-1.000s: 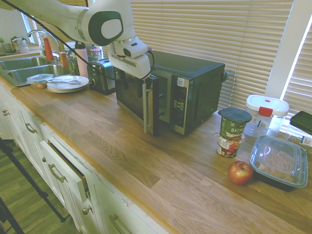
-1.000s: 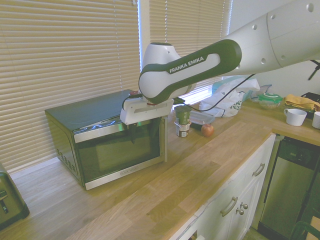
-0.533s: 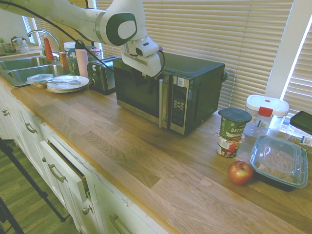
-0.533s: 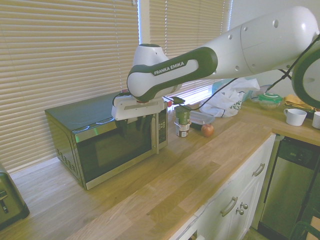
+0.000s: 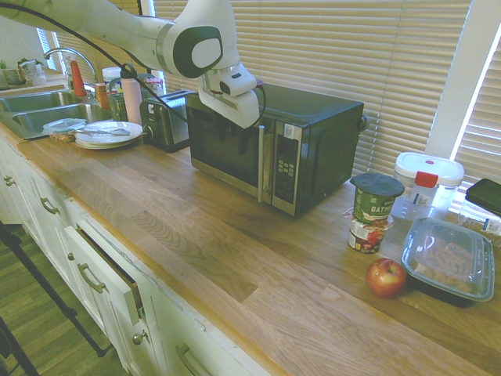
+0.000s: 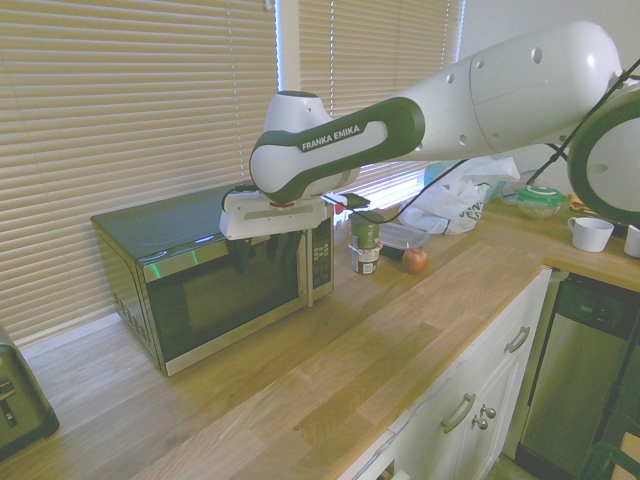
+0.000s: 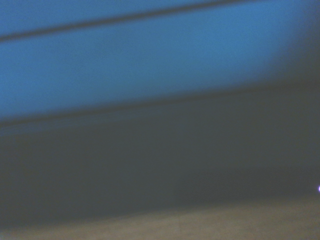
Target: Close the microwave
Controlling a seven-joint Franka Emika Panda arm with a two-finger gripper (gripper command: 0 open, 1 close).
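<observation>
Beside the window blinds (image 5: pixel 313 47), on the wooden bench (image 5: pixel 203 227), see the microwave (image 5: pixel 325 141), with its dark glass door (image 5: pixel 223 149) lying flush against the body, apparently closed. Can make out the upright silver handle (image 5: pixel 264 164) right next to the button panel (image 5: pixel 286 168). Find the gripper (image 6: pixel 265 258) in front of the upper part of that door, up toward the handle side, with the arm (image 6: pixel 360 140) reaching in above. The jaws are released, but cannot tell about contact with the door.

Just beyond the microwave's hinge side, spot the toaster (image 5: pixel 164 121), then the plates (image 5: pixel 108 135), a pink bottle (image 5: pixel 131 100) and, farther off, the sink (image 5: pixel 47 117). Past the microwave's panel side, notice the oatmeal cup (image 5: pixel 374 197) stacked on a smaller cup (image 5: pixel 368 235), then a red apple (image 5: pixel 386 278) and a clear-lidded food container (image 5: pixel 448 258) near it. Behind the food container from the front of the microwave, see a white-lidded tub (image 5: pixel 429 172). Below the microwave, under the bench edge — notice a drawer (image 5: pixel 106 274) pulled partly out.
</observation>
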